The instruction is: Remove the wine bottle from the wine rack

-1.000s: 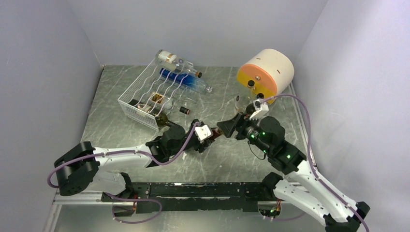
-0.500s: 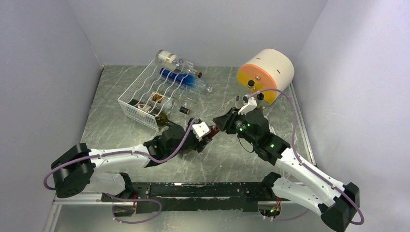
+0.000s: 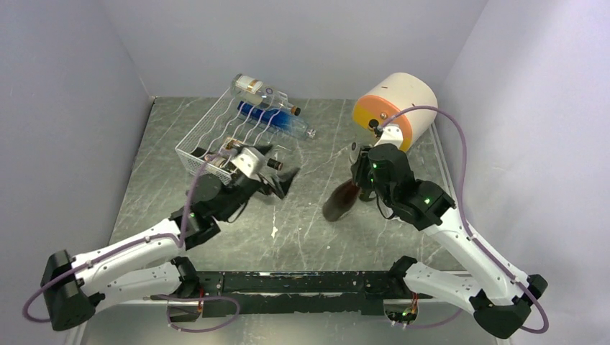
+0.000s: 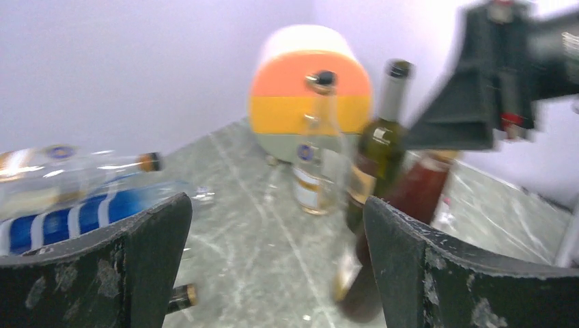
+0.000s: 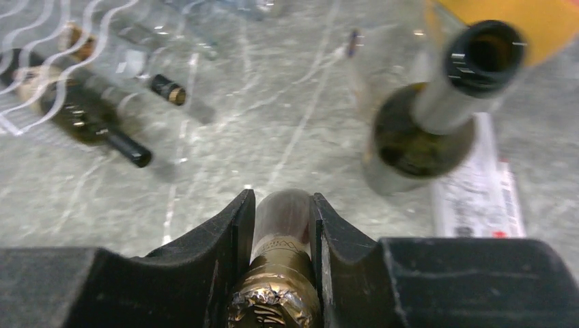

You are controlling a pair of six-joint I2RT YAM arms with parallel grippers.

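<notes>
A dark reddish wine bottle (image 3: 339,203) with a gold foil neck (image 5: 276,287) hangs tilted over the table's middle right. My right gripper (image 3: 358,187) (image 5: 281,203) is shut on that neck. The bottle also shows blurred in the left wrist view (image 4: 416,201). The white wire wine rack (image 3: 216,140) (image 5: 102,41) lies at the back left and still holds a clear bottle (image 3: 259,90), a blue one (image 3: 277,119) and a dark one (image 5: 75,113). My left gripper (image 3: 277,172) (image 4: 280,260) hovers open and empty beside the rack's near corner.
A cream and orange drum (image 3: 395,106) (image 4: 308,89) stands at the back right. Close to it stand a green open-necked bottle (image 5: 427,126) (image 4: 381,154) and a clear bottle (image 4: 317,160). A clear bottle with a dark cap (image 5: 166,89) lies in the rack. A white paper (image 5: 478,188) lies by the green bottle.
My left gripper opened, let go of the wine bottle and drew back towards the rack. My right gripper shut on the bottle's neck and swung it rightwards, neck up.
</notes>
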